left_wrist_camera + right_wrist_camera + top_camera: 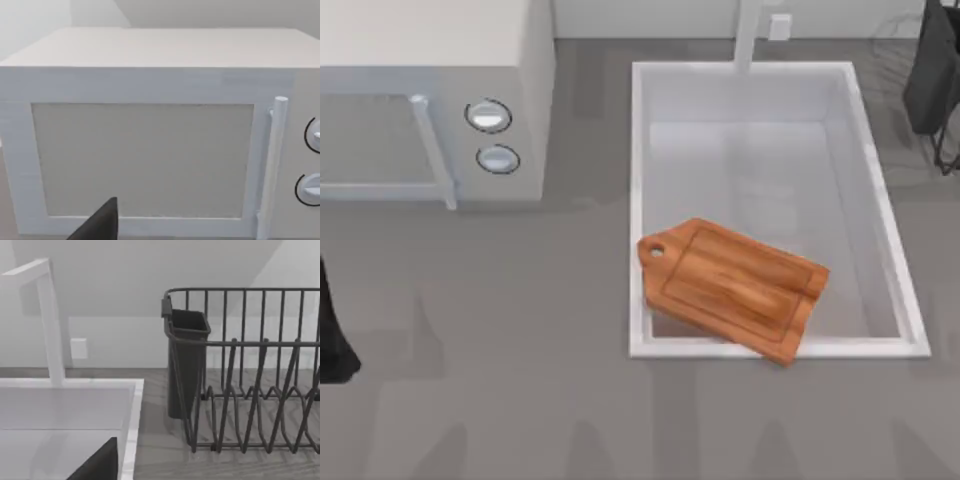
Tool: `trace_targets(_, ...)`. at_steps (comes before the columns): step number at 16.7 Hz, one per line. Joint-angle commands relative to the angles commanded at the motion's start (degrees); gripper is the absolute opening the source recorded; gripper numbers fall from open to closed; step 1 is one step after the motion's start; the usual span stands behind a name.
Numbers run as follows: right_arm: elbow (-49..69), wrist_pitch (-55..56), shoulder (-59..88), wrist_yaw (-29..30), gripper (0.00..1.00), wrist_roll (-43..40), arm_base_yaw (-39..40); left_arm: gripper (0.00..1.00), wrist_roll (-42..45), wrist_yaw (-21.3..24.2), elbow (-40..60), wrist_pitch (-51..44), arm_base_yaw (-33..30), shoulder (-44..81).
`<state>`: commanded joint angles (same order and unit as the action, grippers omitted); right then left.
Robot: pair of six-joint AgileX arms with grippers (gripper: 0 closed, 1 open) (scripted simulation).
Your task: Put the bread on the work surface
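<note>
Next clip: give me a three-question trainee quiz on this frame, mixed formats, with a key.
1. True or false: the cutting board lies flat on the counter beside the microwave.
2. Multiple choice: the microwave door is A) wide open, B) closed, C) missing.
3. Fill in: at the top view's right, past the sink, stands a dark wire dish ____.

Key
1. False: it rests across the sink's near left corner, partly over the basin.
2. B.
3. rack.

The work surface (732, 288) lies tilted across the sink's (642, 150) near left corner, right of the microwave (430, 100).
</note>
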<state>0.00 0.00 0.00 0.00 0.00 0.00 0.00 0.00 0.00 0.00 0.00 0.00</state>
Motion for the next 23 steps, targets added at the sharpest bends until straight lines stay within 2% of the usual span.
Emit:
trace_targets(4,1.6,-1.5,1.9,0.1,1.00,-0.1,-0.3,1.00,0.0,0.0,0.0,0.0,0.0,0.0)
trace_targets(8,9.9,-9.1,12.9,0.1,1.00,-0.7,-1.8,1.00,0.0,0.0,0.0,0.0,0.0,0.0)
trace_targets(17,37.5,-36.8,62.0,-0.1,1.00,-2.3,-6.7,1.00,0.0,0.0,0.0,0.0,0.0,0.0)
trace_targets(23,52.7,-51.1,86.0,-0.1,1.00,-3.4,-9.3,1.00,0.0,0.0,0.0,0.0,0.0,0.0)
